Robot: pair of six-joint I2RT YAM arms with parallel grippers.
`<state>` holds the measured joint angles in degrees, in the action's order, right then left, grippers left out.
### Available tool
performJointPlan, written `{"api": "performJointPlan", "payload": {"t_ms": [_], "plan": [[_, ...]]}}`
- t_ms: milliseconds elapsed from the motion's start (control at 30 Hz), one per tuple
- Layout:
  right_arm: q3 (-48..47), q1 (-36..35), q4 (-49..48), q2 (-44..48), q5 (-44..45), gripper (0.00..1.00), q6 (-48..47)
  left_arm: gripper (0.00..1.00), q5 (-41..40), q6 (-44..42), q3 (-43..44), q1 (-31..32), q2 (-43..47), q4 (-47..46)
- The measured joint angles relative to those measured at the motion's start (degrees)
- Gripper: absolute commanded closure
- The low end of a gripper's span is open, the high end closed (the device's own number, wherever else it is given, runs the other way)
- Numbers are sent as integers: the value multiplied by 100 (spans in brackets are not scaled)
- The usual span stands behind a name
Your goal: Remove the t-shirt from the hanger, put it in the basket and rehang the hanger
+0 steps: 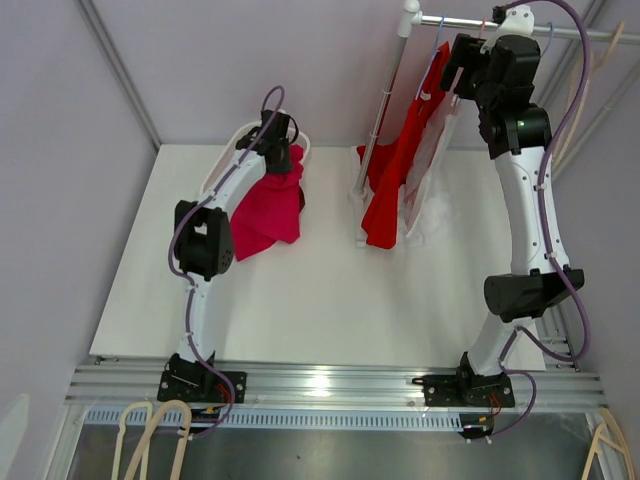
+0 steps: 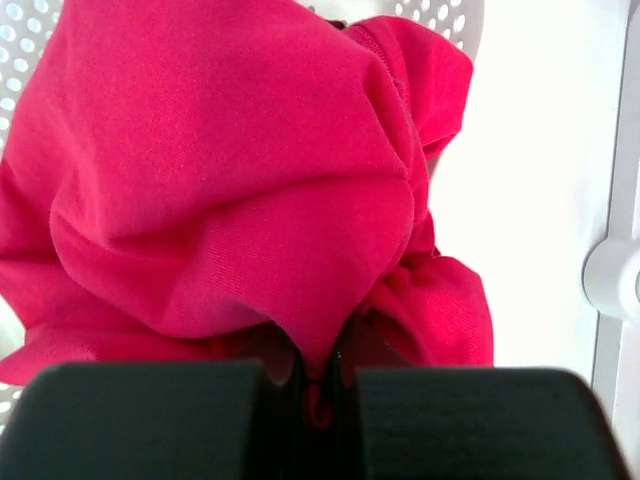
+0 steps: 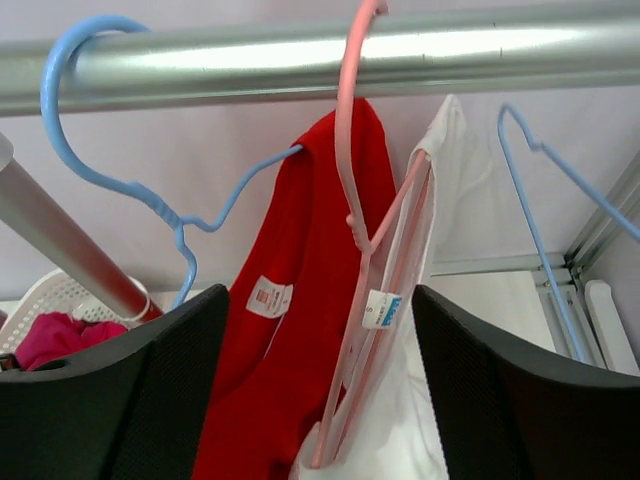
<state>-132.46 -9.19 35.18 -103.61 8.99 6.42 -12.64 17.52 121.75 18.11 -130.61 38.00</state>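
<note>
A crimson t-shirt point(image 2: 230, 180) lies bunched over the rim of a white basket point(image 1: 222, 165) at the back left. My left gripper point(image 2: 318, 375) is shut on a fold of it; from above it point(image 1: 282, 145) sits on top of the heap. A red t-shirt point(image 3: 300, 330) hangs from a blue hanger point(image 3: 60, 100) on the metal rail point(image 3: 480, 45). Beside it a white t-shirt point(image 3: 440, 300) hangs on a pink hanger point(image 3: 350, 170). My right gripper point(image 3: 320, 300) is open just below the rail, with the pink hanger in front of its fingers and neither garment touched.
An empty blue hanger point(image 3: 530, 200) hangs further right on the rail. The rack's slanted post point(image 1: 385, 90) runs down to the table beside the red t-shirt point(image 1: 395, 170). Spare hangers point(image 1: 150, 440) lie below the table's near edge.
</note>
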Motion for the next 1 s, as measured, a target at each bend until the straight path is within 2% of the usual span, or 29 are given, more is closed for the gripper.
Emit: {"api": "performJointPlan", "payload": {"t_ms": [300,533,633,667,700,800,1000], "plan": [[-238,-50,-146,-420,334,38,-205,99,691,33,0,-186,35,11],[-291,-50,-173,-632,507,43,-304,99,2105,275,-280,-601,590,0],[-293,-50,-260,-634,577,57,-372,99,2623,424,-378,-835,973,-50],[-295,-50,-295,-634,603,63,-385,99,2745,468,-380,-907,1091,-76],[-299,-50,-332,-634,632,76,-411,99,2824,501,-380,-975,1211,-103],[-302,-50,-396,-634,728,93,-468,99,2964,568,-378,-1178,1453,-166],[-302,-59,-407,-634,835,100,-505,99,2769,592,-304,-1458,1421,-136]]}}
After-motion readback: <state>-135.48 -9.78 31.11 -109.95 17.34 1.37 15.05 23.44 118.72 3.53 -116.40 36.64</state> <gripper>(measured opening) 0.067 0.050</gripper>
